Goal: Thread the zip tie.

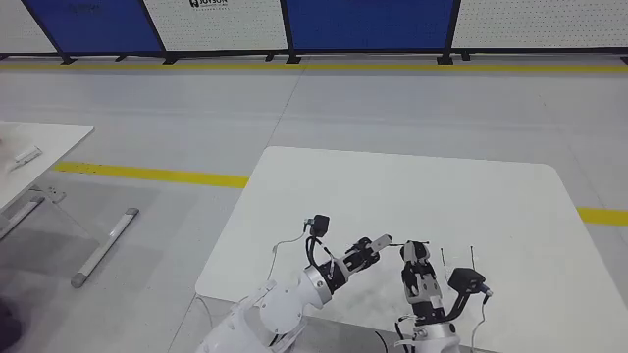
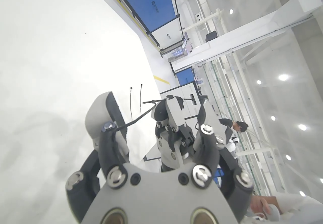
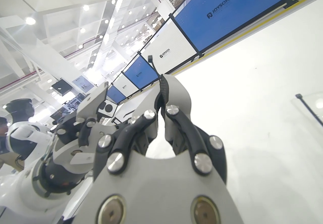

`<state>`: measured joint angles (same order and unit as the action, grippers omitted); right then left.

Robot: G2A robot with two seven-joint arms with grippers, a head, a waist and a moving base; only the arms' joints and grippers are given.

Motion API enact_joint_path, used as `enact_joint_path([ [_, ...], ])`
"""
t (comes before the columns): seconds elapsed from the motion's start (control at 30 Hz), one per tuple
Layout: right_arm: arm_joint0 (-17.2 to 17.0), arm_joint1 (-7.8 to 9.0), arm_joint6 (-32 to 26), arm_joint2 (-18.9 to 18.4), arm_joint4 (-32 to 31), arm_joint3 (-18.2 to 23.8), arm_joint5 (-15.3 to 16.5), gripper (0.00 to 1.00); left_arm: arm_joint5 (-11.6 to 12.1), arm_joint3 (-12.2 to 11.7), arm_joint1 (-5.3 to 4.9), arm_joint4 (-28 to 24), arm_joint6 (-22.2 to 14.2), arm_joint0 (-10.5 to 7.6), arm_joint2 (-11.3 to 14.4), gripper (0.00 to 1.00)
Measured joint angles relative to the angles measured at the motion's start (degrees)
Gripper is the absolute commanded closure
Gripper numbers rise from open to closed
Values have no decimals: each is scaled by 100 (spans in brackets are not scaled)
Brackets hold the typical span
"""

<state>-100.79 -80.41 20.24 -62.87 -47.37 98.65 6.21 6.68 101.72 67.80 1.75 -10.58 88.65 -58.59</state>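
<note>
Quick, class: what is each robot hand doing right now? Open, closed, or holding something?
Left hand: open, fingers spread wide, nothing clamped.
Right hand: closed on the zip tie.

Illumination is bright, even and diffuse throughout, coming from above. Top view: the white table (image 1: 412,191) and the pale floor (image 1: 294,108) are uniformly lit, with only a faint soft-edged shadow on the floor beneath the side table (image 1: 44,137). Left wrist view: round ceiling lamps (image 2: 283,77) appear as blown-out discs with hazy halos, and the tabletop washes out to almost featureless white. Right wrist view: overhead lights (image 3: 30,20) flare, pale streaks of glare cross the roof structure, and the zip tie (image 3: 154,67) reads as a dark silhouette against this brightness. Wide-angle distortion barely bows the row of partition panels (image 3: 227,7) towards the frame edges.
</note>
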Motion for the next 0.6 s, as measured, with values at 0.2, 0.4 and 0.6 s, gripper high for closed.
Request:
enact_joint_path([
  [0.2,-29,8,16,-30,25,36,30,100,-60,-56,16,8,7,-72,79,100],
  [0.4,-45,13,48,-55,81,21,78,100,-85,-72,24,-16,52,-92,101,100],
  [0.6,-53,15,113,-71,137,4,128,100,-101,-68,27,-10,81,-89,122,100],
])
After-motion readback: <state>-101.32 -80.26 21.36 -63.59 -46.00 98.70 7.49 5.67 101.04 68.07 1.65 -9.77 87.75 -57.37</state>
